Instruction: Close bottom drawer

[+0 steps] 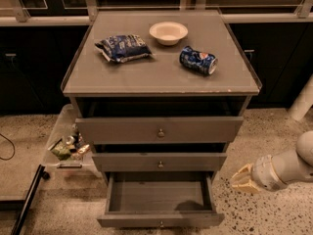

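The bottom drawer (160, 220) of the grey cabinet is pulled far out. Its inside is bare, and its plain front with a small round knob sits at the bottom edge of the camera view. The middle drawer (159, 161) and top drawer (159, 129) above it stand slightly out. My gripper (243, 179) is low to the right of the cabinet, level with the bottom drawer's right side and clear of it. Its tan fingers (239, 172) point left, are nearly closed and hold nothing.
On the cabinet top (161, 77) lie a blue chip bag (122, 48), a white bowl (168, 32) and a blue soda can (198, 60) on its side. A clear bin of snacks (67, 146) stands on the floor at the left. A white post (303, 102) is at the right.
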`<control>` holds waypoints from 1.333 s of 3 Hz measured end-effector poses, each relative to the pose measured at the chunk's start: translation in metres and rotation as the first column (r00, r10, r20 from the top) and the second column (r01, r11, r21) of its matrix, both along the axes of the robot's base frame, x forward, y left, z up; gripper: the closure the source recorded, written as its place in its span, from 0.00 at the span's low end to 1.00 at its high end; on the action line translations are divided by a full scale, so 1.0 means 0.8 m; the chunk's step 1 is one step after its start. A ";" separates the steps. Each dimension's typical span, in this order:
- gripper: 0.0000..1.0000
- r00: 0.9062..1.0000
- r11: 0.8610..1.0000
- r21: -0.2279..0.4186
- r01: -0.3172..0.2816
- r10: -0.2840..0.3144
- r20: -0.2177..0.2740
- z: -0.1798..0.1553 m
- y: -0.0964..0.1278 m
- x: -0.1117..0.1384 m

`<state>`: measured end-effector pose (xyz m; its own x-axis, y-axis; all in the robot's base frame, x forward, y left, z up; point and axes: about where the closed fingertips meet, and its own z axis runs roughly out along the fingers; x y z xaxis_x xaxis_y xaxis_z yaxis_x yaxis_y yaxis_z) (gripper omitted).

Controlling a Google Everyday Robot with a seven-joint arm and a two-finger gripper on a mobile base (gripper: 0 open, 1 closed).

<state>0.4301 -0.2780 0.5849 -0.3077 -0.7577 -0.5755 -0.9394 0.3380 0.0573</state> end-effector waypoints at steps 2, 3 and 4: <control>1.00 0.999 0.998 0.052 0.035 -0.034 -0.010 -0.050 0.011 0.000; 1.00 0.998 0.996 0.056 0.068 -0.069 0.010 -0.106 0.022 0.008; 1.00 0.993 0.988 0.107 0.115 -0.118 0.028 -0.156 0.019 0.020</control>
<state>0.4461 -0.2627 0.4600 -0.3690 -0.6524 -0.6619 -0.8960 0.4389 0.0669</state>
